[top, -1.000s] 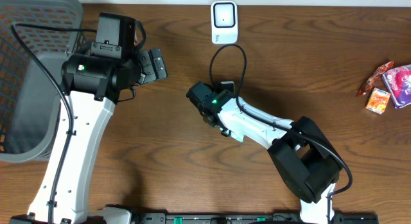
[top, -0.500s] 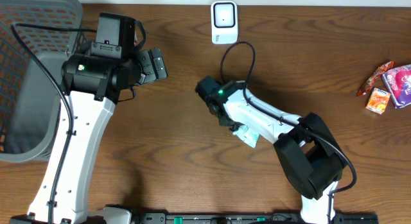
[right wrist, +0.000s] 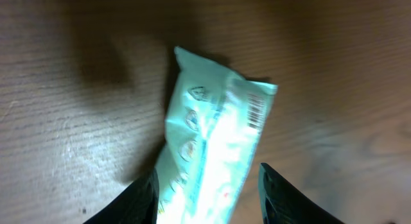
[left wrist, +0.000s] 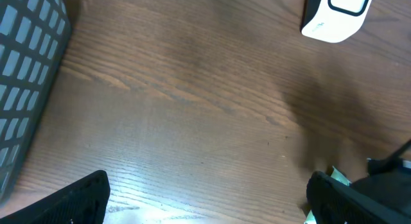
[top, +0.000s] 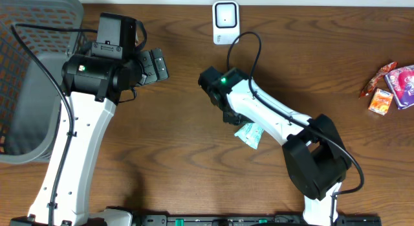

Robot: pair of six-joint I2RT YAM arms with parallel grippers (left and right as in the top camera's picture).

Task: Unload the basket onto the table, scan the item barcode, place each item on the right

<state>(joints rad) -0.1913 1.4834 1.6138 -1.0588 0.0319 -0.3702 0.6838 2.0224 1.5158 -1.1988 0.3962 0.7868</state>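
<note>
The wooden tabletop [top: 194, 180] carries a grey basket [top: 39, 32] at its far left corner. Beside the basket, the left gripper [top: 158, 65] hangs wide open and empty. Near the tabletop's middle, the right gripper [right wrist: 205, 192] has its jaws parted astride the mint-green packet [right wrist: 212, 134], which lies flat with its barcode showing. A white scanner [top: 226, 21] sits at the far edge.

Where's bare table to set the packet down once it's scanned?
The widest bare wood lies between the right arm and the snacks. Another patch sits between the left arm and the teal packet. It is crowded between the scanner and the packet, and beside the basket.
</note>
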